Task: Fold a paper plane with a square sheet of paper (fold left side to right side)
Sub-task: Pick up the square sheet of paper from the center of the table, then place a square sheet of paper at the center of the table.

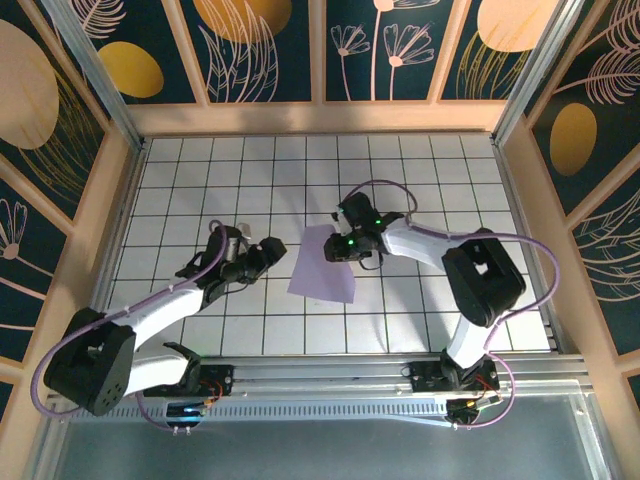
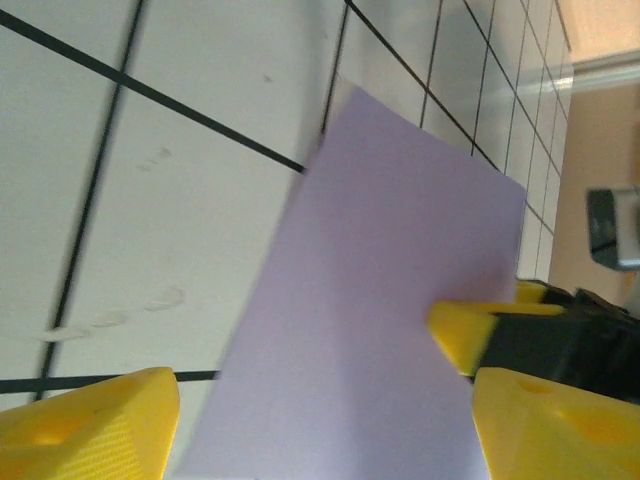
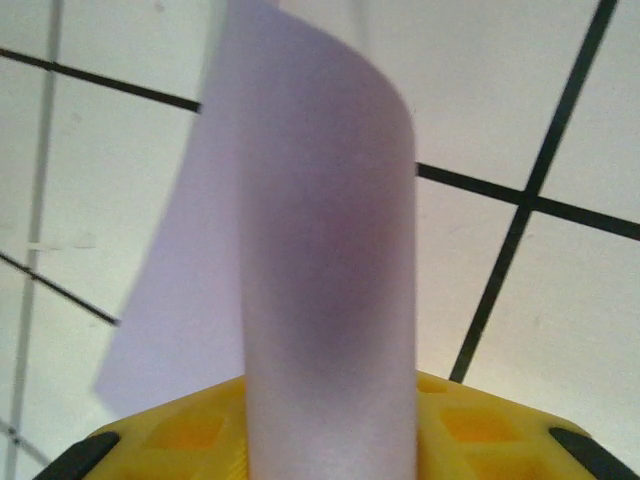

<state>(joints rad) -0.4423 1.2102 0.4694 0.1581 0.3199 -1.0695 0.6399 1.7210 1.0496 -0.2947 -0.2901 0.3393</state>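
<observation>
The square sheet of paper (image 1: 322, 272) is plain lavender and lies mid-table, its upper right part lifted. My right gripper (image 1: 342, 248) sits at that raised edge. In the right wrist view the sheet (image 3: 310, 250) curls up and over and runs down between the yellow jaws of the right gripper (image 3: 330, 445), which are closing on it. My left gripper (image 1: 274, 250) is just left of the sheet and open. In the left wrist view its yellow fingers (image 2: 90, 425) stand wide apart on either side of the sheet (image 2: 380, 300), gripping nothing. No paper plane is in view.
The white gridded table (image 1: 200, 180) spreads around the sheet, boxed in by wooden-framed patterned walls (image 1: 100, 200). An aluminium rail (image 1: 330, 375) carrying both arm bases runs along the near edge.
</observation>
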